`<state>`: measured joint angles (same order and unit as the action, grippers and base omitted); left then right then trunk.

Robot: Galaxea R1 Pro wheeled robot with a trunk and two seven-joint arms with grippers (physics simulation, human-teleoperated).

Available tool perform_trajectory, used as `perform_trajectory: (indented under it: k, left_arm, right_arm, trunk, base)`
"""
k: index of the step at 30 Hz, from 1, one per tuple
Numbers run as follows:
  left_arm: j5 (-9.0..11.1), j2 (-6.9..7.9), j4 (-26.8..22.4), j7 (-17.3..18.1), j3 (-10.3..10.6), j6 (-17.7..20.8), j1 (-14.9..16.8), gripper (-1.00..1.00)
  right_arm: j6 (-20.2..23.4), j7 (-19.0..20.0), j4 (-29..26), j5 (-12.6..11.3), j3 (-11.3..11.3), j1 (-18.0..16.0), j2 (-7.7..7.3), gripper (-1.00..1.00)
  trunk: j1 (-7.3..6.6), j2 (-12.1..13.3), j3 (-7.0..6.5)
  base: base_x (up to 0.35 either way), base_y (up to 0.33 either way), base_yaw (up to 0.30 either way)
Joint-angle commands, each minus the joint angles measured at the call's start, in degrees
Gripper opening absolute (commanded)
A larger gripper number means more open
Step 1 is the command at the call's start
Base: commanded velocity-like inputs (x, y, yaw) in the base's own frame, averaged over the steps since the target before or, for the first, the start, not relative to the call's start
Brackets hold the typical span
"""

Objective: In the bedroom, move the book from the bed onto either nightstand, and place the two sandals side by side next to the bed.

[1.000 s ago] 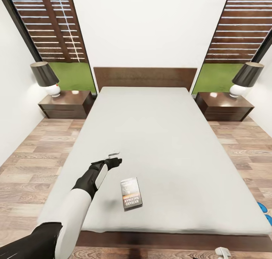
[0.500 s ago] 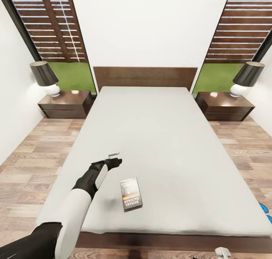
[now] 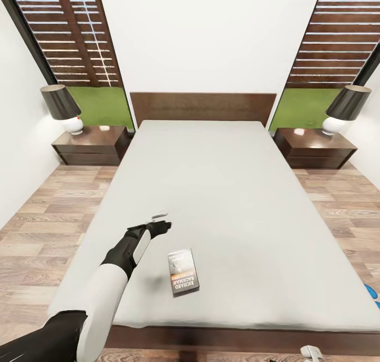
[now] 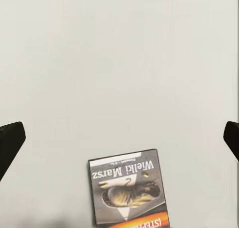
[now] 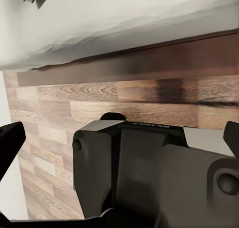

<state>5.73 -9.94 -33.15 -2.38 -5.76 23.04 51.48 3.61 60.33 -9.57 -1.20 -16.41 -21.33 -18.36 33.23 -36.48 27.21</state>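
While we're hovering the left tool (image 3: 160, 220), jaws wide and empty, the book (image 3: 183, 271) is lying flat on the bed (image 3: 221, 193) just near-right; we're needing an edge-on pinch.

We see an evenly bright, flat render — white walls and the pale mattress of the bed (image 3: 221, 203) nearly wash out, with little texture. Soft shadows lie under the left arm and beside the book (image 3: 183, 272). Small glare spots shine on each nightstand (image 3: 91, 144) top. Things look stretched and leaning near the head view's edges — wide-angle distortion. The wrist views look softer, slightly blurred.
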Motion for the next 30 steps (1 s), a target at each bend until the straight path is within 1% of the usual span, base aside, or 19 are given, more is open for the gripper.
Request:
perform_trajectory:
  k: [1,3,10,30]
  left_arm:
    - [0.6,-0.05,-0.1,0.5,-0.2,0.3,0.0,1.00]
    - [0.6,-0.05,-0.1,1.9,-0.2,0.3,0.0,1.00]
    - [0.6,-0.05,-0.1,2.6,-0.2,0.3,0.0,1.00]
    - [0.6,-0.05,-0.1,2.6,-0.2,0.3,0.0,1.00]
  right_arm:
    - [0.4,0.2,0.0,-0.1,-0.1,0.0,-0.01,1.00]
    - [0.4,0.2,0.0,-0.1,-0.1,0.0,-0.01,1.00]
    - [0.4,0.3,0.0,-0.1,-0.1,0.0,-0.01,1.00]
    - [0.5,0.3,0.0,-0.1,-0.1,0.0,-0.01,1.00]
  trunk:
    - [0.24,-0.5,0.25]
    - [0.68,-1.3,0.61]
    - [2.22,-4.1,2.16]
    - [2.22,-4.1,3.94]
  base:
    - [0.000,0.000,0.000]
    - [0.000,0.000,0.000]
    - [0.000,0.000,0.000]
    - [0.000,0.000,0.000]
